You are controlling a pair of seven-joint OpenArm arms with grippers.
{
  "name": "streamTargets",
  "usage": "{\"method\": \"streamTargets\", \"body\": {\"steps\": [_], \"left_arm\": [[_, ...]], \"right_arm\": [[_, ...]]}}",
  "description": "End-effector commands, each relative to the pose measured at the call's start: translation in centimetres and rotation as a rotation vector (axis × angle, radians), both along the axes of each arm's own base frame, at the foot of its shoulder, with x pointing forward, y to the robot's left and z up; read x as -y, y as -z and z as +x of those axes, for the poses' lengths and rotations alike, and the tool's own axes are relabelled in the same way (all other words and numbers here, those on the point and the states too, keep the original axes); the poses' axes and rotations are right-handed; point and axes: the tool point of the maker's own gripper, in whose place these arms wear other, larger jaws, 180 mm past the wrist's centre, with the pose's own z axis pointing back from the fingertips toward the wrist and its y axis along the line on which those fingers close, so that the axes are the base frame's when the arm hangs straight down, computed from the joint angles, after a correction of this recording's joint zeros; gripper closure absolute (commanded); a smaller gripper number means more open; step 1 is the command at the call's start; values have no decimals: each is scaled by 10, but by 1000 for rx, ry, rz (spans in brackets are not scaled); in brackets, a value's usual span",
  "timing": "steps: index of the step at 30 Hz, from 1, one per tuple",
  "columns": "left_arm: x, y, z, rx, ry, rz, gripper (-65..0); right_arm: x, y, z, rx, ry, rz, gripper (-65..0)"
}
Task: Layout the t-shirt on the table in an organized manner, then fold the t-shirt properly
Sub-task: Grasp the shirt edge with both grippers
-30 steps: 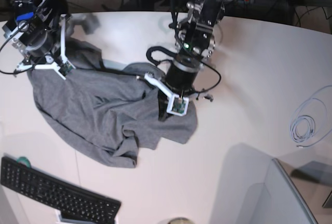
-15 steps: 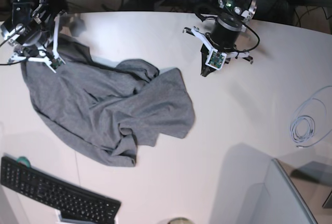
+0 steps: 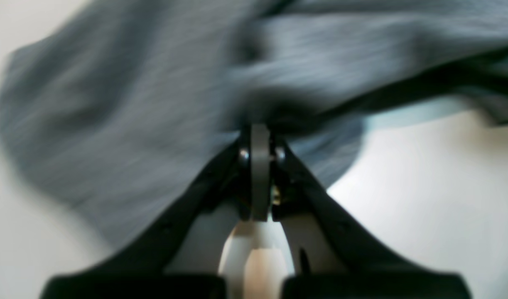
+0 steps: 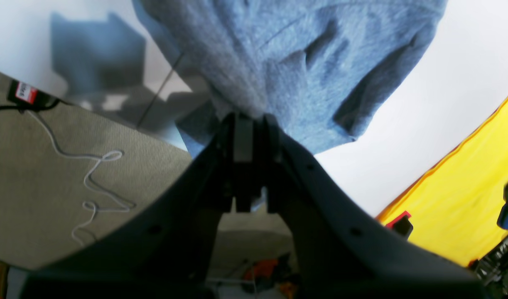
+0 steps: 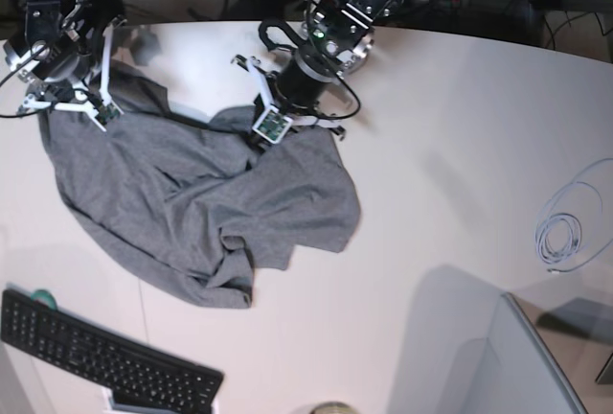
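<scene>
The heather-grey t-shirt lies crumpled on the left half of the white table. At the shirt's far left corner my right gripper is shut on it, and in the right wrist view the cloth spreads out from the closed tips. My left gripper is shut, with its tips down at a raised fold on the shirt's upper middle. The left wrist view is blurred: the closed gripper sits against grey cloth, and no cloth shows between the jaws.
A black keyboard lies at the front left edge, close to the shirt's lower hem. A coiled white cable rests at the right. A grey panel fills the front right corner. The table's back edge curves behind both arms.
My left arm lifted off the shirt's right side, swung to the back right, then came left and down onto the shirt's upper middle fold. My right gripper held its corner, hardly moving.
</scene>
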Motion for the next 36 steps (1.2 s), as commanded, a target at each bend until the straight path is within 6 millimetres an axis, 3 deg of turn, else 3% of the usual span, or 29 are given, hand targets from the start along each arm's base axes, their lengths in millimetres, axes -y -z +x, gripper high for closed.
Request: {"method": "streamTargets", "body": {"steps": [1,5,8,12,15,20,21,25,28,31,36], "left_arm": [[17,-18,8,53,15,-51,0],[43,-30,6,53,25,-103,0],[51,-40,5,69,27,-129,0],[49,-57,-7,87,11,-167,0],[35,-62,-15,163,79,-73,0],[26,-49,-22,235,188,148,0],[25,-49,-22,252,201,173,-20],[24,-51,-16,307,235,235,-265],[37,-59,-11,330,297,231,-372],[48,-61,-8,331,365,223,-416],[64,-72,19,366,358,215,-413]], "right_arm": [[6,-7,5,24,-1,-17,-35],[6,-7,4,23,-1,-17,-35],[6,-7,5,24,-1,-17,-35],[6,-7,6,26,-1,-17,-35],[4,-7,6,27,-5,-14,-35],[3,-7,6,27,-6,-11,-35],[3,-7,6,27,-6,-11,-35],[3,-7,6,25,-6,-11,-35],[3,-7,6,25,-7,-11,-35],[2,-6,6,25,-6,-8,-35],[-6,-4,5,25,4,13,-35]]}}
